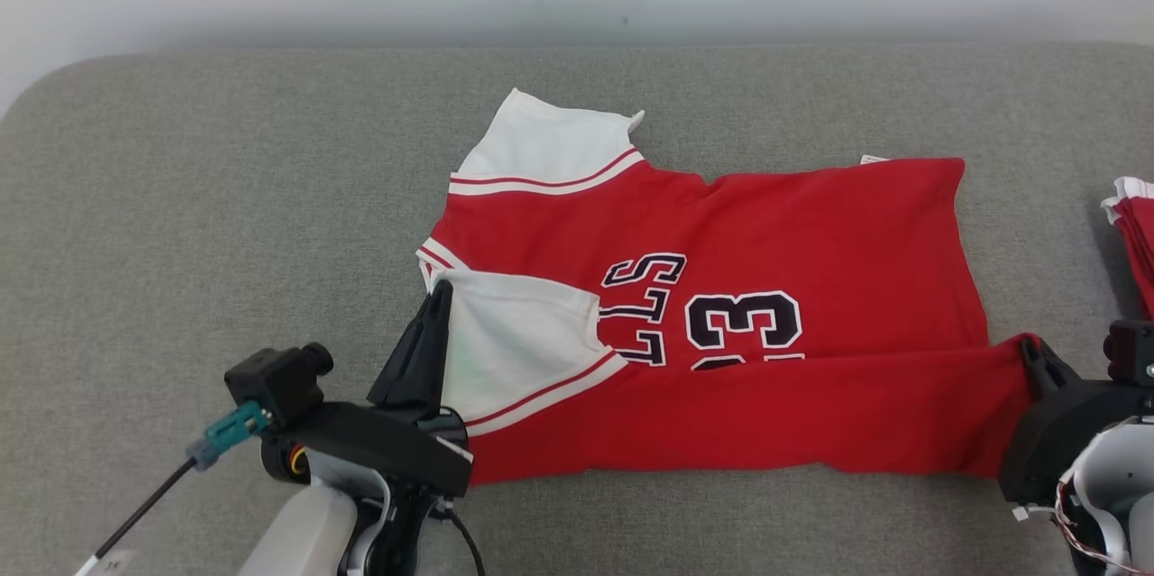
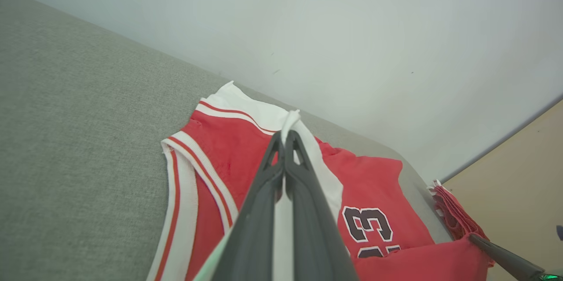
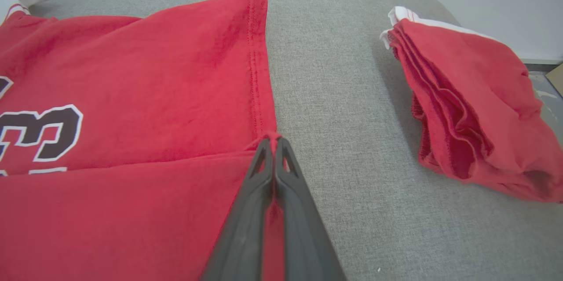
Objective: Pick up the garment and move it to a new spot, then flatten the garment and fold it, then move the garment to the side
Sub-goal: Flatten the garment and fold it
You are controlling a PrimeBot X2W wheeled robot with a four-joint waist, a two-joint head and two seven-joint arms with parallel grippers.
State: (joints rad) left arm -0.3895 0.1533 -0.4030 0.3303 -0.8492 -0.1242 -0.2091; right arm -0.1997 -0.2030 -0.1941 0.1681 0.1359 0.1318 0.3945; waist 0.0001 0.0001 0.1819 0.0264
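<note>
jersey (image 1: 811,224): smooth red knit, white sleeves | cushion (image 1: 225,197): coarse grey weave

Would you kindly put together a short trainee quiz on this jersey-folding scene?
1. True or false: the left jaws and the right jaws are both shut on the red jersey.
2. Which part do the left jaws pinch? A) the bottom hem B) a white sleeve C) the printed number
3. Fill in: the pile of folded red garments lies on the robot's ____ side of the jersey.
Key: 1 true; 2 B; 3 right.
</note>
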